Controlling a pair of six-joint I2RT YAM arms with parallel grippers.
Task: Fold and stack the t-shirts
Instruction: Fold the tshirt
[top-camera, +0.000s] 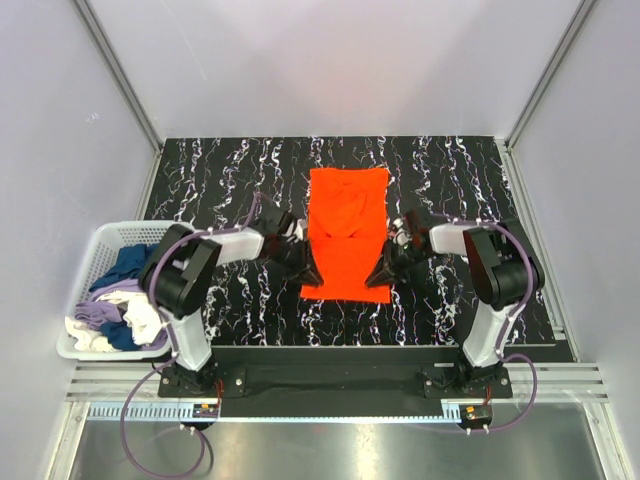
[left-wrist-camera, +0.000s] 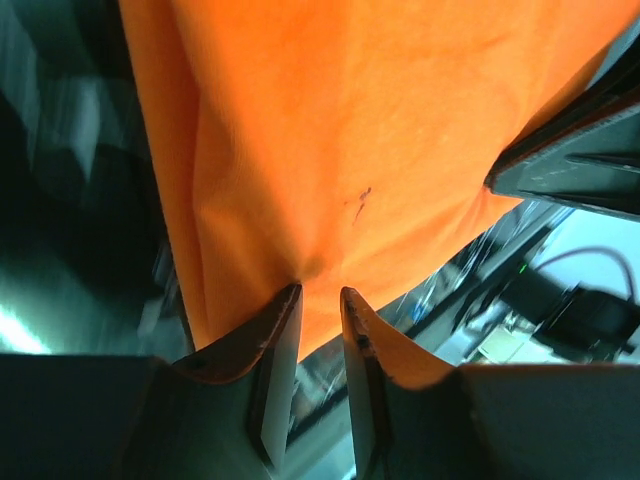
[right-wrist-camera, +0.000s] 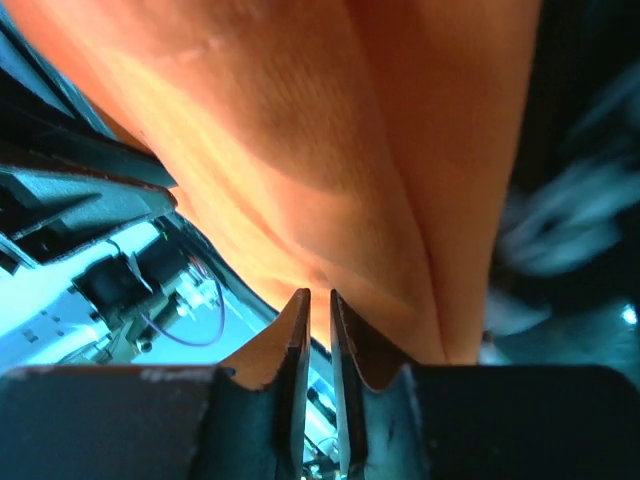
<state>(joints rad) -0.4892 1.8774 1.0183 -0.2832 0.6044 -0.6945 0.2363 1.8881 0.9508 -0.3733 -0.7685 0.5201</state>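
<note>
Pinching the near hem of the orange t-shirt (top-camera: 345, 215) with both pincers, I have the jaws of each drawn close on cloth. My left pincer (top-camera: 306, 270) clamps the corner at 7 o'clock of the garment and my right pincer (top-camera: 382, 270) the corner at 5 o'clock. In both wrist views the fabric puckers into the narrow gap at my fingertips, so I judge each grip is real and not just a touch.

The shirt lies at the centre of the table (top-camera: 200, 170), already narrowed to a long strip, with its long axis running from 12 o'clock to 6 o'clock. From either pincer the whole body of the shirt lies toward 12 o'clock. That is the line the next fold depends on: the hem has to travel straight up that axis and both corners have to keep level. Neither arm is nearer, since both stand mirrored across the strip.

My bases sit at 7 and 5 o'clock. The elbows bow outward and the forearms turn inward, low over the marbled top. The held corners are still down on the table.

At 8 o'clock, off the table's edge, a basket (top-camera: 97, 243) holds the other t-shirts (top-camera: 120, 300), which are navy, lavender and cream and not yet folded.
</note>
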